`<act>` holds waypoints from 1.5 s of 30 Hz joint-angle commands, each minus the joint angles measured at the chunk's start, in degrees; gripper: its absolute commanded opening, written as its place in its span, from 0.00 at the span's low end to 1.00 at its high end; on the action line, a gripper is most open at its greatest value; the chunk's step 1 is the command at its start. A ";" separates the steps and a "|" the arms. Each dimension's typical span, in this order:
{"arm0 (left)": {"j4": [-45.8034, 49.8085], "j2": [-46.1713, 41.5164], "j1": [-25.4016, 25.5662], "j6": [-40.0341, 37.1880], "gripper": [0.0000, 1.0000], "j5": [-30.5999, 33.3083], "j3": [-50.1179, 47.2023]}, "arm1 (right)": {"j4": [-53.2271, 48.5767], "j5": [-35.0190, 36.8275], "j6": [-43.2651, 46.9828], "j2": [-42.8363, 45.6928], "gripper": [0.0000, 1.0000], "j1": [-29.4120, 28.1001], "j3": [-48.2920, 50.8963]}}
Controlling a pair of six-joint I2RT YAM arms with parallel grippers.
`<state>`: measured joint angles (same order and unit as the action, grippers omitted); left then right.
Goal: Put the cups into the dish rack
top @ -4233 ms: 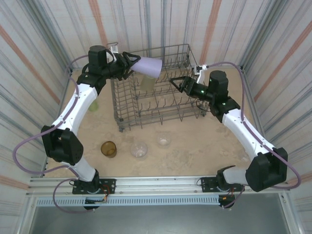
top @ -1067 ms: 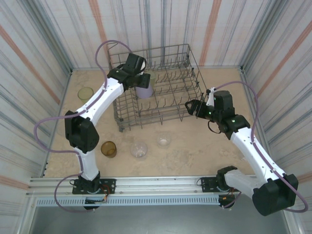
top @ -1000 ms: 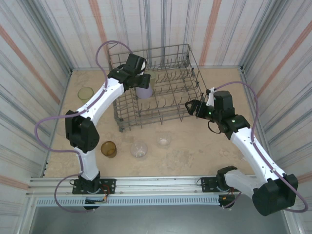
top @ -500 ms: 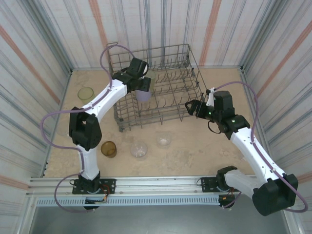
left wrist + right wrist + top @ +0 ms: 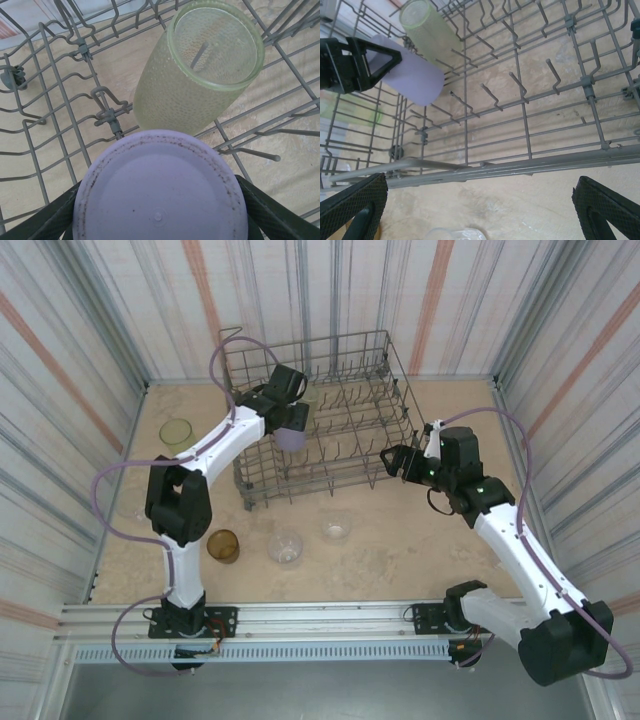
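My left gripper point(image 5: 287, 416) is shut on the lavender cup point(image 5: 291, 436), mouth down, inside the left part of the dish rack point(image 5: 400, 390). In the left wrist view the cup's base point(image 5: 160, 190) sits between my fingers point(image 5: 272, 217). A pale yellow-green cup point(image 5: 200, 70) leans on the tines just beyond it. My right gripper point(image 5: 388, 462) hangs open and empty outside the rack's right front corner. From there I see the lavender cup point(image 5: 412, 75) above the tines. On the table lie an amber cup point(image 5: 222, 545), two clear cups point(image 5: 285, 547) point(image 5: 336, 529) and another yellow-green cup point(image 5: 177, 430).
The rack's front rail point(image 5: 520, 167) crosses the right wrist view, with a clear cup point(image 5: 452, 234) on the table just below it. Striped walls close in the table on three sides. Cups stand on the table in front of the rack, and bare table lies to its right.
My left arm has carried the lavender cup slightly right and lower into the rack, still gripping it. The right arm has moved down and sideways.
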<state>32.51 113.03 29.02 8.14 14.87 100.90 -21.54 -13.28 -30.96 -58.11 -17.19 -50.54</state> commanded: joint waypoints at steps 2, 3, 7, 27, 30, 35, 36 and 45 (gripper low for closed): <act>-2.46 0.61 0.58 0.06 0.25 1.87 -1.46 | -1.62 -0.27 0.81 1.06 0.99 0.49 -0.17; -2.56 0.53 0.60 0.18 0.26 1.83 -1.65 | -1.71 -0.27 0.81 1.03 0.99 0.49 -0.22; -3.09 -0.24 0.60 1.17 0.35 1.34 -2.91 | -2.17 -0.36 0.78 1.07 0.99 0.49 -0.42; -4.02 -9.24 1.49 6.23 0.98 0.34 -9.90 | -6.82 0.19 -0.16 7.00 0.99 0.58 -0.77; -3.82 -11.31 1.65 6.45 0.99 0.21 -11.07 | -7.80 0.71 -0.18 7.52 0.99 0.58 -0.72; -3.61 -14.85 1.61 7.48 0.99 -0.77 -13.05 | -8.63 1.42 -1.00 7.90 0.99 0.69 -0.26; -3.51 -15.68 1.58 7.67 0.99 -1.36 -13.42 | -8.97 1.75 -1.12 7.92 0.99 0.67 -0.26; -2.63 -21.24 1.65 9.22 0.99 -8.51 -15.28 | -14.14 7.85 -2.79 8.71 0.99 1.28 -1.05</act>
<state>28.69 94.43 30.15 15.77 9.54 86.41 -32.01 -8.93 -32.23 -50.78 -16.51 -50.54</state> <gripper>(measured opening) 0.986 0.990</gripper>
